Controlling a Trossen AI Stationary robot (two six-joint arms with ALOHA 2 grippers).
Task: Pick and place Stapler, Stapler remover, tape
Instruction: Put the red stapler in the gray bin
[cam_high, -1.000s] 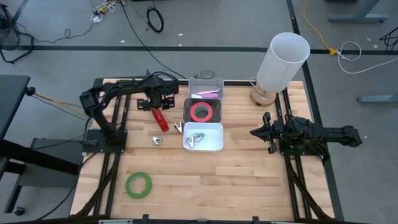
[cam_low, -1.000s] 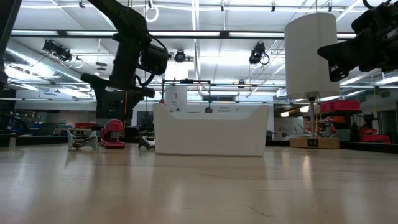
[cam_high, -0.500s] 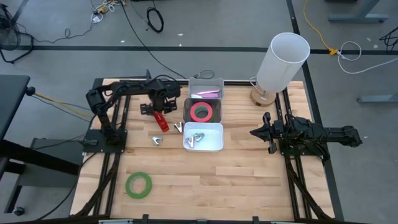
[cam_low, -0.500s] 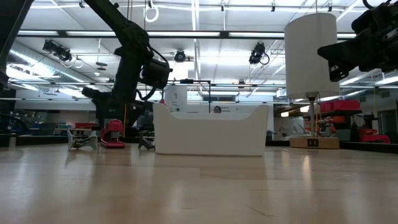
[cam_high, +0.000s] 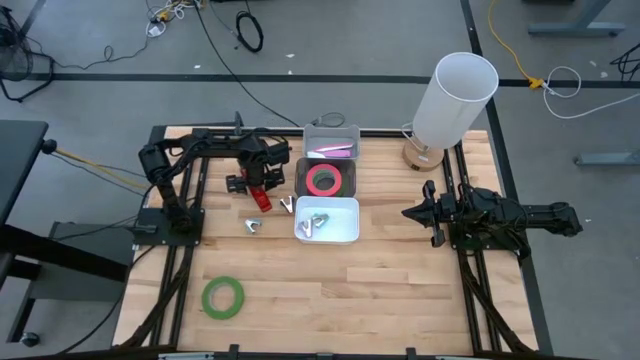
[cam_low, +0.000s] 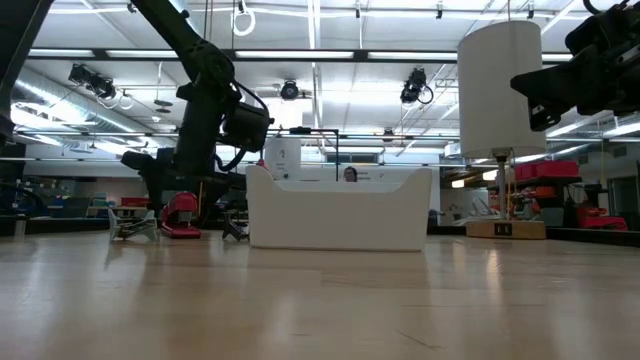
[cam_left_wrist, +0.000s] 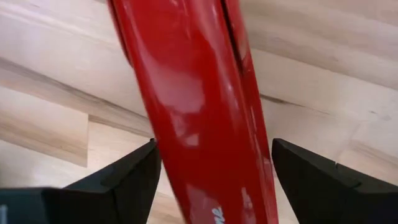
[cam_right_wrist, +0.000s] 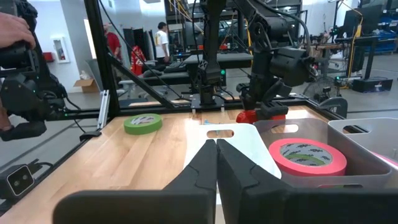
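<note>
Left gripper (cam_left_wrist: 211, 180) is spread wide astride the red stapler (cam_left_wrist: 196, 106), not yet gripped. Pink tape (cam_high: 322, 180) and two removers (cam_high: 316, 222) sit binned; two removers, green tape (cam_high: 223, 297) left. Right gripper (cam_right_wrist: 216, 163) pinched closed, idle.

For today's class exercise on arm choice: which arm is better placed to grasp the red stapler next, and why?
Left. The left gripper is over the red stapler, open fingers on either side. The right gripper waits, shut, beyond the white bin.
</note>
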